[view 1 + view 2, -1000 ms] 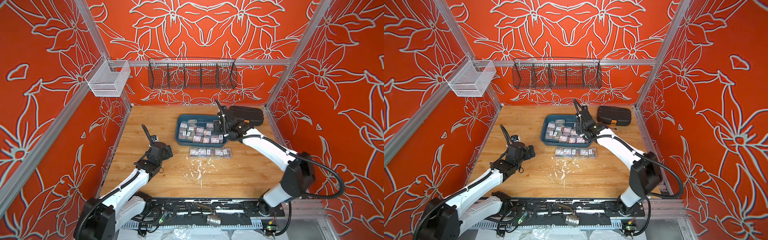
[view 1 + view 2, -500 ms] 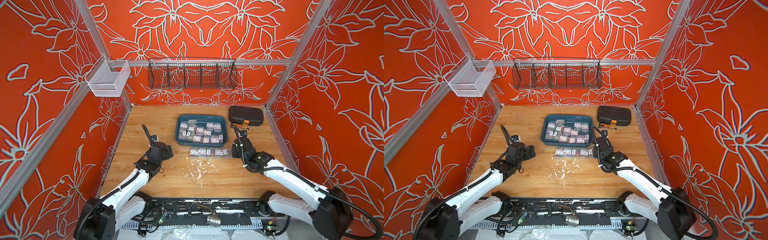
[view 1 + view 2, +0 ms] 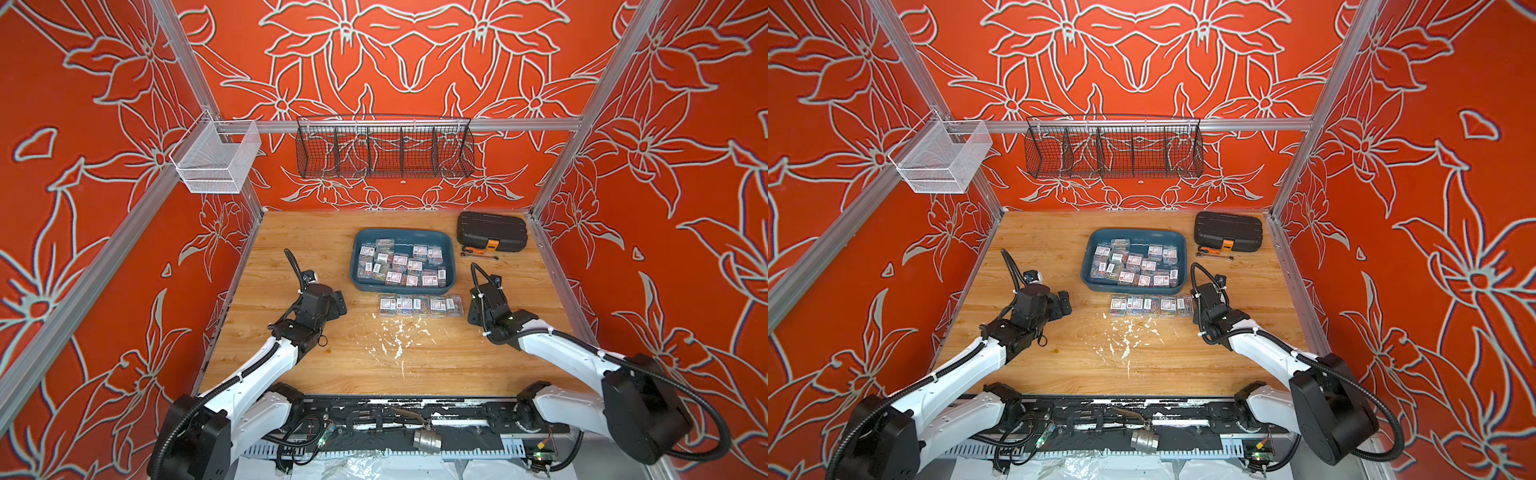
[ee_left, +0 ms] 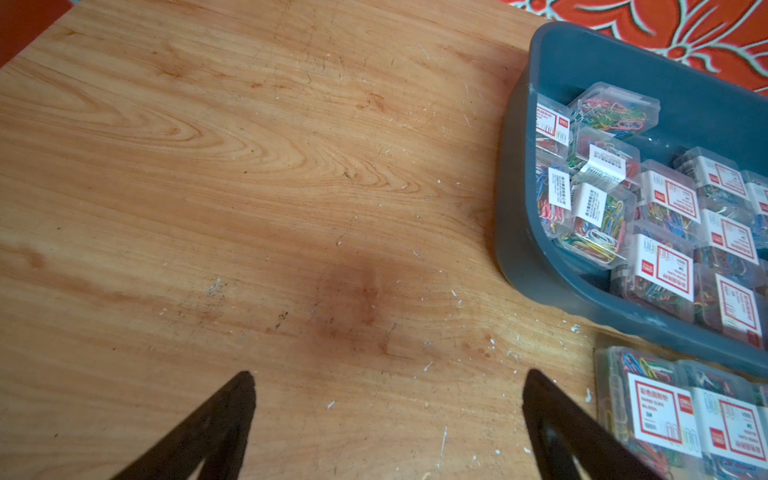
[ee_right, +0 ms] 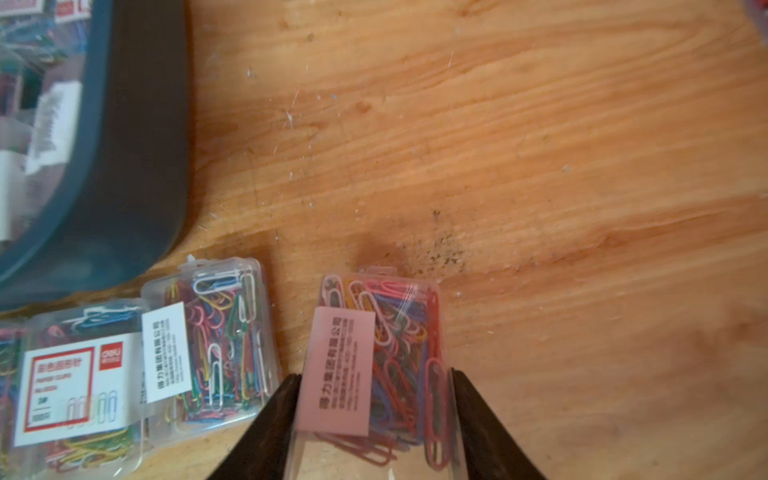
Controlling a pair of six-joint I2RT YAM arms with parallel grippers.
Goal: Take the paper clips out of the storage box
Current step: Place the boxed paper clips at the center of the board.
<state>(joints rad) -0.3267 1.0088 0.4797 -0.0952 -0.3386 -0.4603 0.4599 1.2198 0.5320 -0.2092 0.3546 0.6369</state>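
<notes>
Both arms (image 3: 266,357) (image 3: 561,353) low, right pincer (image 5: 374,374) clasping clips (image 5: 382,320)

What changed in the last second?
The right tool, shut on one box of paper clips, moved from over the storage box toward the robot's base, to the right end of the laid-out row. The left tool stayed open and still; the row looks unchanged.

Left arm (image 3: 257,370): extends from the near edge of the table (image 3: 436,370) over its left half. Left gripper (image 4: 386,376): jaws spread wide, empty.
Right arm (image 3: 569,357): extends from the near edge, wrist pitched down. Right gripper (image 5: 374,374): clamped on one box of paper clips (image 5: 399,340).
</notes>
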